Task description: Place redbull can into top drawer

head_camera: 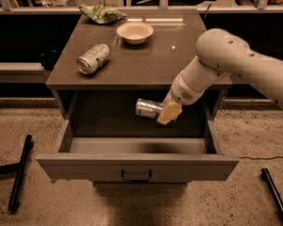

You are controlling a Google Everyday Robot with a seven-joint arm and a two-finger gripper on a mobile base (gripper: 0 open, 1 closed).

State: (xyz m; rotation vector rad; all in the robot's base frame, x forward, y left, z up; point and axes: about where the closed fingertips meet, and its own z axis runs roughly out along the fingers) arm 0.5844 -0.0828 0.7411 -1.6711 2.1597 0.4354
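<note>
Step in hand: delivery of the can into the open drawer, release not yet made.

1. The gripper (166, 112) hangs below the front edge of the worktop (151, 62) and above the cavity of the top drawer (193, 167), which stands pulled out with its handle (137, 175) facing the camera.
2. The gripper is pinched on the right-hand end of the redbull can (148, 108). The can lies on its side, roughly level, its free end pointing left.
3. The can appears to be clear of the drawer floor and of both side walls; it sits right of centre over the opening (the exact gap beneath it cannot be read from this view).
4. On the worktop, well apart from the work: a fatter white can (93, 59) lying on its side, a bowl (135, 32) and a green packet (101, 13). None is involved.

Assessment of next move: lower the can close to the drawer floor before parting the fingers, since a can on its side is likely to roll once freed. The arm must then withdraw upward and forward without catching the worktop edge or the drawer front
</note>
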